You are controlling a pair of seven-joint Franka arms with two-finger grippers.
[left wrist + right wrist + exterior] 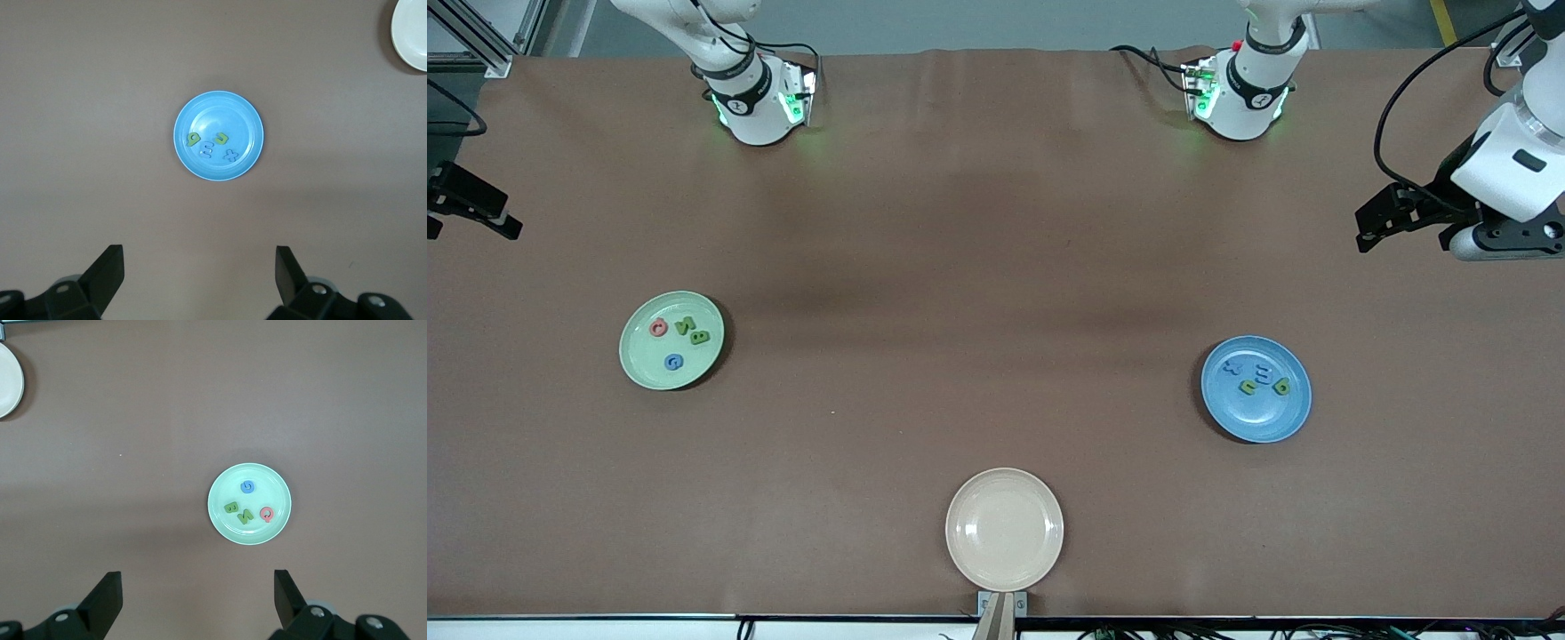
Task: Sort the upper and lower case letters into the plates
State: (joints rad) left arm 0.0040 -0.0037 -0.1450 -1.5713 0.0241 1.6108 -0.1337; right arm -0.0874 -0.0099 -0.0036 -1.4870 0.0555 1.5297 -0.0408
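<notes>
Right tool [193, 603]: fingers apart, empty, up over bare table [996, 267]. Green plate [633, 356] w/ 4 letters [679, 341]. Beige plate [1005, 529] nearest front camera, between. Blue plate [1256, 416] w/ 4 letters [1257, 376]. Left tool [200, 280]: apart, empty, waits.

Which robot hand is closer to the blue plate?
Left. The left gripper hangs open at the table's edge at the blue plate's end; the right gripper hangs open at the other end.
</notes>
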